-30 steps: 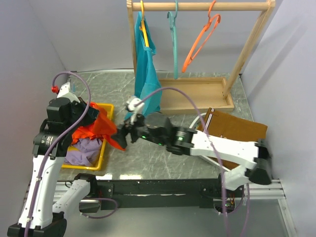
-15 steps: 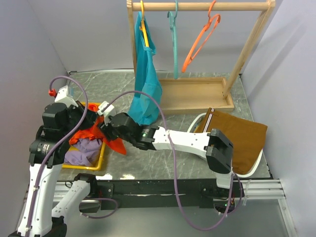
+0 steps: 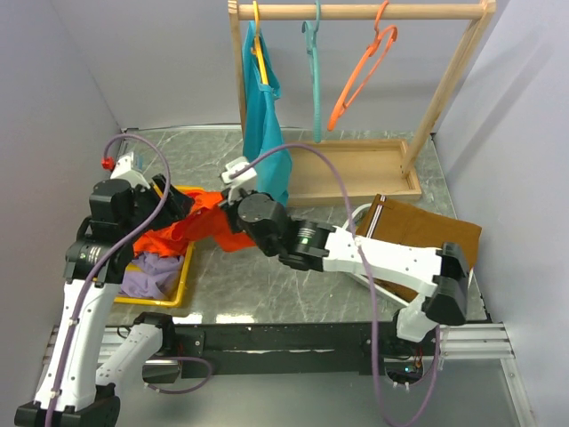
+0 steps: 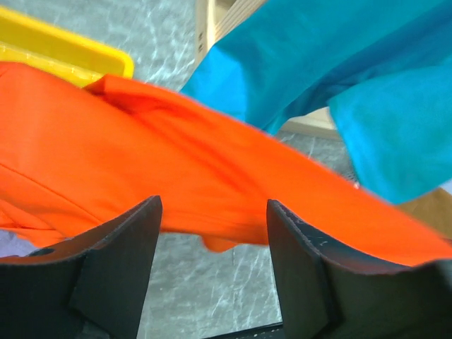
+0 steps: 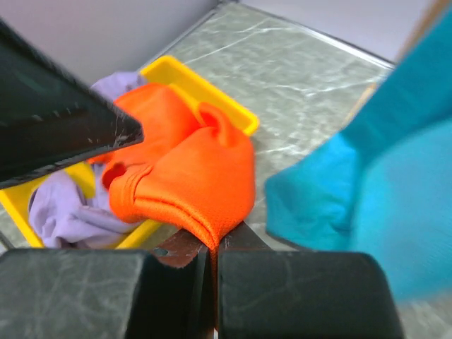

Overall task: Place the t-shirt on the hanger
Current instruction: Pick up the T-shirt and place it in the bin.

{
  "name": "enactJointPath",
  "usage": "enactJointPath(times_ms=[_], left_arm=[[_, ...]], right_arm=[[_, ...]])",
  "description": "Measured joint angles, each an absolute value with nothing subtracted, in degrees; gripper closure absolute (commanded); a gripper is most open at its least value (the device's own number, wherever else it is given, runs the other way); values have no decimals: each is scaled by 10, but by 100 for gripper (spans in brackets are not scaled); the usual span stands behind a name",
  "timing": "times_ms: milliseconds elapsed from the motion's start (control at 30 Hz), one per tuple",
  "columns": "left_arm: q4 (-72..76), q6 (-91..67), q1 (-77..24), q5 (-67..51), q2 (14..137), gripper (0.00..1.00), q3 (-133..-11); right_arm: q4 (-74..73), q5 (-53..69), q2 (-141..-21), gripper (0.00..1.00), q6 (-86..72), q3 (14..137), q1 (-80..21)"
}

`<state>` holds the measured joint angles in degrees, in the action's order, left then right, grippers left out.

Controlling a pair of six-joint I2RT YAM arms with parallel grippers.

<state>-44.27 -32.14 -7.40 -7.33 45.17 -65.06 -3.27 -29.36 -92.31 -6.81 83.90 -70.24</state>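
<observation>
The orange-red t-shirt [image 3: 203,222] stretches from the yellow tray toward the table's middle. My right gripper [image 3: 229,217] is shut on a folded edge of the t-shirt [image 5: 191,173], pinched between the closed fingers of that gripper [image 5: 212,247]. Over the tray's far edge my left gripper [image 3: 171,206] is open. In its wrist view the gripper [image 4: 212,215] has nothing between the fingers, and the t-shirt [image 4: 141,166] runs just beyond their tips. The orange hanger [image 3: 360,73] hangs empty on the rack's right side.
A lilac cloth [image 3: 147,271] lies in the yellow tray [image 3: 182,286]. On the wooden rack [image 3: 356,11], a teal t-shirt [image 3: 263,151] hangs close behind my right gripper, beside a teal hanger [image 3: 313,76]. The rack's base tray [image 3: 356,173] and a brown cloth [image 3: 427,240] are at right.
My left gripper has opened and let go of the t-shirt. The right gripper has shut on the t-shirt and drawn it to the right, away from the tray.
</observation>
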Motion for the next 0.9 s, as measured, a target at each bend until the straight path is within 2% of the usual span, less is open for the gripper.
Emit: enactJointPath(times_ms=[133, 267, 567, 800, 900], left_arm=[[-438, -321, -74, -70, 456, 52, -620], [-440, -316, -74, -66, 457, 55, -587], [-448, -280, -79, -53, 432, 45, -559], [-452, -270, -92, -67, 405, 46, -552], [-453, -272, -108, -73, 396, 44, -538]], right_arm=[[-70, -325, -883, 100, -88, 827, -702], [-123, -348, -852, 100, -107, 819, -702], [-174, -361, -815, 100, -126, 817, -691], [-193, -356, -817, 100, -132, 816, -683], [-206, -350, -824, 100, -133, 823, -675]])
